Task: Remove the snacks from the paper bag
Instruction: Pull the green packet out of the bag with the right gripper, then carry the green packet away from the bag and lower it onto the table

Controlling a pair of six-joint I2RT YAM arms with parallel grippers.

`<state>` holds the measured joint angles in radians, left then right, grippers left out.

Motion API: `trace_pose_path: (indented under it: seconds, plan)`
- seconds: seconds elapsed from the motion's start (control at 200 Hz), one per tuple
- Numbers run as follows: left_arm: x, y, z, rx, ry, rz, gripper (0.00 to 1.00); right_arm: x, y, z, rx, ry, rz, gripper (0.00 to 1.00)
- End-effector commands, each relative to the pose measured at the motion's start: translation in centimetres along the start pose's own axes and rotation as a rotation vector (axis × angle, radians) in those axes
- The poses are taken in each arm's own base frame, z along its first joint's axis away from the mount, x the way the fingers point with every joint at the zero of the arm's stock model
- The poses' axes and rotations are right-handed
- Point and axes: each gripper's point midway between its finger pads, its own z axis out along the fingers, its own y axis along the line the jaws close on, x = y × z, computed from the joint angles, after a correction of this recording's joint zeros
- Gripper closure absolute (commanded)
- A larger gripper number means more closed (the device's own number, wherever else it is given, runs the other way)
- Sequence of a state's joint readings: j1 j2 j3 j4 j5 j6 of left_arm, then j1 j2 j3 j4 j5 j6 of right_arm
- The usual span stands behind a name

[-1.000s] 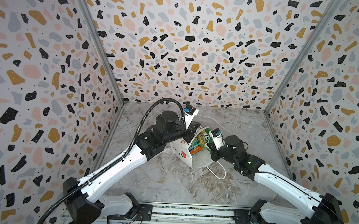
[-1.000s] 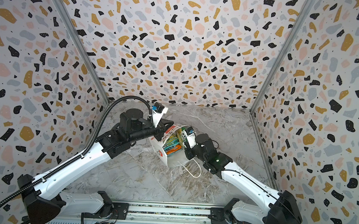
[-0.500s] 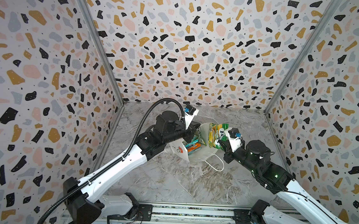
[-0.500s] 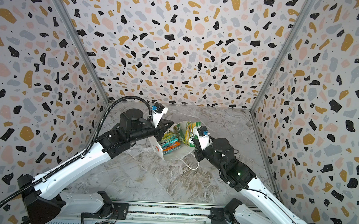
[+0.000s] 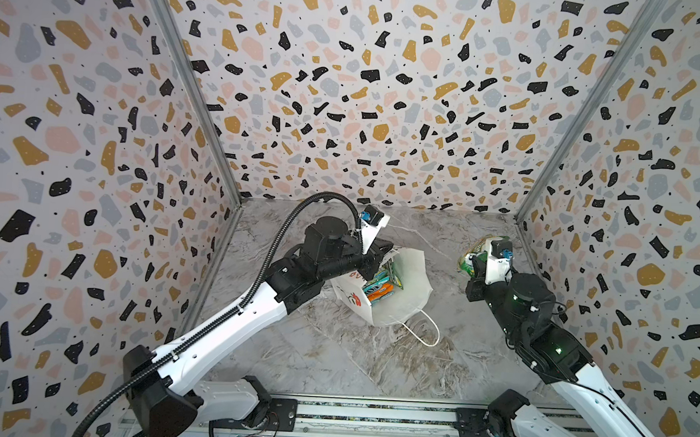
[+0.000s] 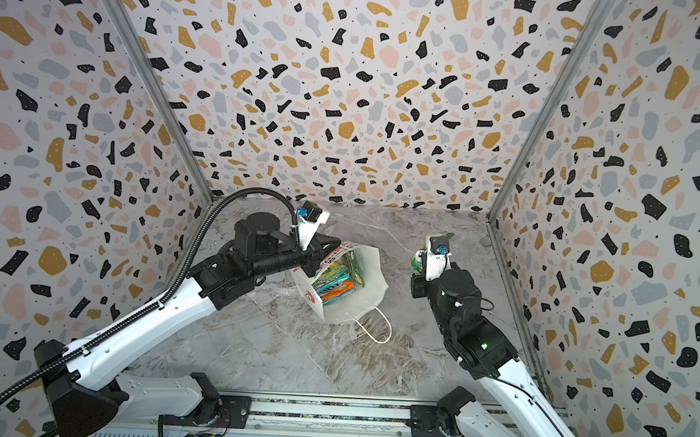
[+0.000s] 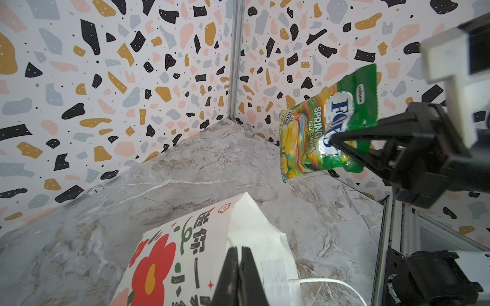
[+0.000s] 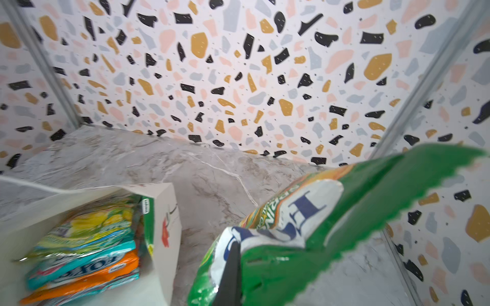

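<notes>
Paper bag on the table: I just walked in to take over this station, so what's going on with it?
The robot is emptying the paper bag. The left gripper is shut on its rim, steadying it. The right gripper holds a green Fox's pouch in the air, clear of the bag, near the right wall. Several more pouches lie inside.

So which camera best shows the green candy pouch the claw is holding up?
The left wrist view: the green candy pouch shows nearly whole, print readable, pinched in the right claw. The right wrist view has it close, blurred and cropped. In both top views it is small, mostly hidden behind the right arm.
</notes>
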<state>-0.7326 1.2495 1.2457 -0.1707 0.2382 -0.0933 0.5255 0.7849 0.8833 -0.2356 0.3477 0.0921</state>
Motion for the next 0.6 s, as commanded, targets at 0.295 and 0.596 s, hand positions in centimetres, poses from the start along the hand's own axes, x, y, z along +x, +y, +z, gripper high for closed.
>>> trace_pose_path:
  seconds: [0.295, 0.596]
  plan:
    - [-1.0, -1.1, 0.0, 0.045, -0.047, 0.009, 1.0, 6.1, -0.9, 7.6, -0.203, 0.095, 0.163, 1.0]
    - [-0.8, -1.2, 0.1, 0.053, -0.043, 0.006, 1.0, 6.6, 2.6, 12.9, -0.48, 0.077, 0.217, 1.0]
